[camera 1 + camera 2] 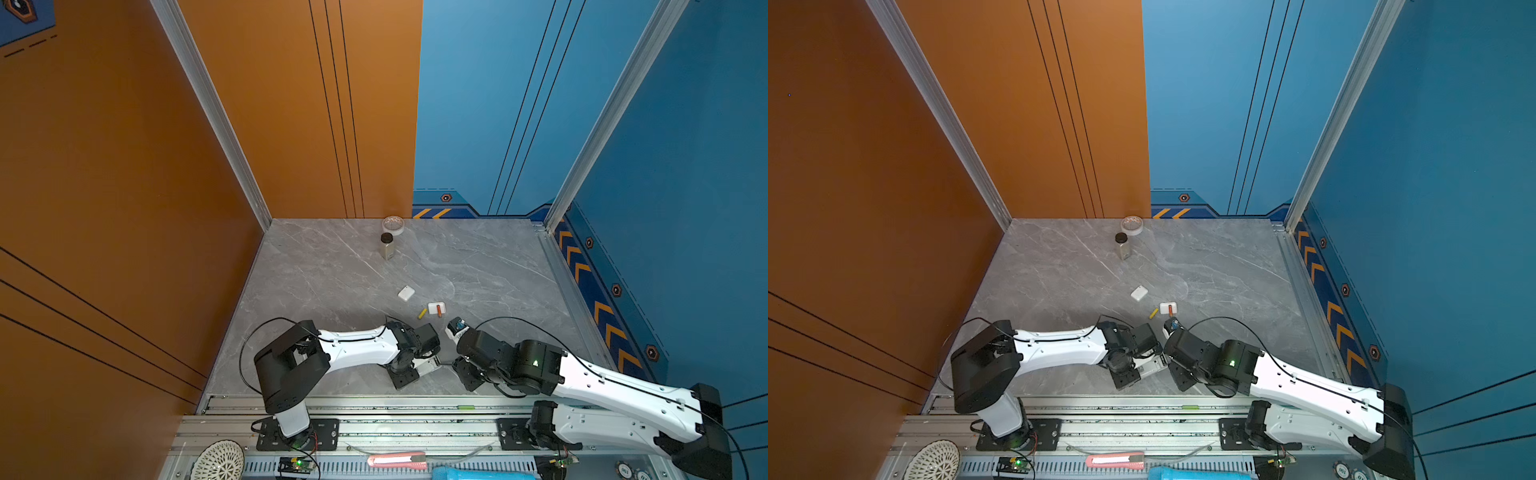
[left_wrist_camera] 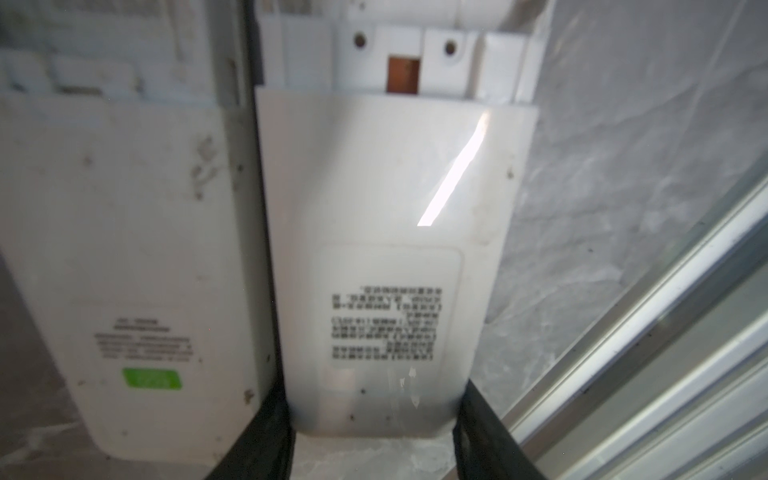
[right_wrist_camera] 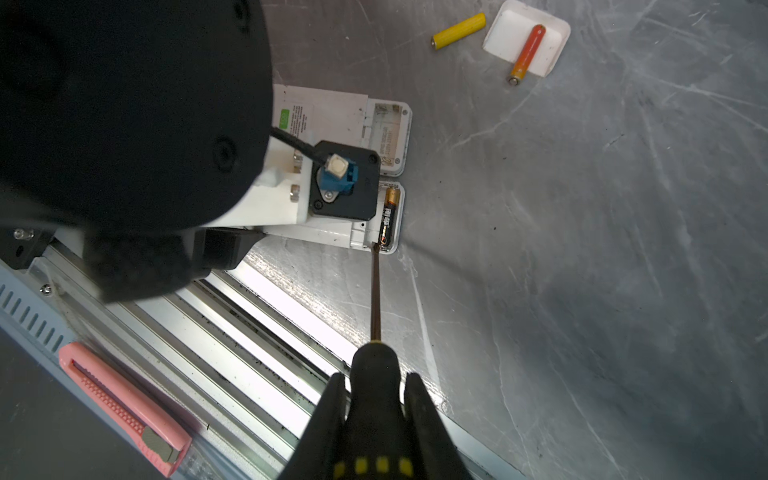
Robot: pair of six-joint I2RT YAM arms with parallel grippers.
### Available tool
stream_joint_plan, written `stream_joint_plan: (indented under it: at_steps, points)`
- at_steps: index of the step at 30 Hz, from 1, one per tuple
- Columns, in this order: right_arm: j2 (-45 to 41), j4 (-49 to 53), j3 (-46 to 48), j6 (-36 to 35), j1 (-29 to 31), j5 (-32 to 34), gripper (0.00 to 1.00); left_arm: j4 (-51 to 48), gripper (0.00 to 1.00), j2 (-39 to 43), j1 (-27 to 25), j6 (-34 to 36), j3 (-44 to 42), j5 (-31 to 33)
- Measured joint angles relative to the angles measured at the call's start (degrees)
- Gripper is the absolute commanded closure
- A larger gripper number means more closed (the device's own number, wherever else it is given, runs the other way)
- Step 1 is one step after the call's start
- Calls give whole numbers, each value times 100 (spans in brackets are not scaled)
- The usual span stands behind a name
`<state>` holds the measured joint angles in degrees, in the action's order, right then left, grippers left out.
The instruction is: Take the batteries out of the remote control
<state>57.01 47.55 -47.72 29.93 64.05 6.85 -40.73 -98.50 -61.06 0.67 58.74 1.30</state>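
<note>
Grey marble tabletop (image 1: 478, 270) between an orange wall and a blue one, with two white remotes side by side at its near edge.

The left gripper (image 2: 372, 419) is clamped on the long edges of the remote control (image 2: 374, 174), which lies flat just beside the front rail (image 1: 374, 409), with the second remote (image 3: 332, 112) alongside it. A black-and-gold battery (image 3: 387, 220) sits in the open end, its long axis crosswise to the remote's length. The right gripper (image 3: 374, 395) is closed on the handle of a screwdriver (image 3: 376, 299), whose shaft runs roughly in line with that cell, tip at its near end. Beyond the remotes, the yellow battery (image 3: 459, 25) lies slantwise on bare stone. The orange-red battery (image 3: 528, 52) rests on a white cover (image 3: 505, 31), one end overhanging. The two are near each other but apart. Farther back the stone is open, but for a second white cover, up to a bottle (image 1: 387, 246) and a tape roll (image 1: 393, 225).
</note>
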Motion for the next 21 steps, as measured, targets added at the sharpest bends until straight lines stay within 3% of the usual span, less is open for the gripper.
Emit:
stream_joint_plan:
  at_steps: [21]
  points:
    - [63,144,2,-83,-85,-66,100,-17,98,-11,0,0,15,0]
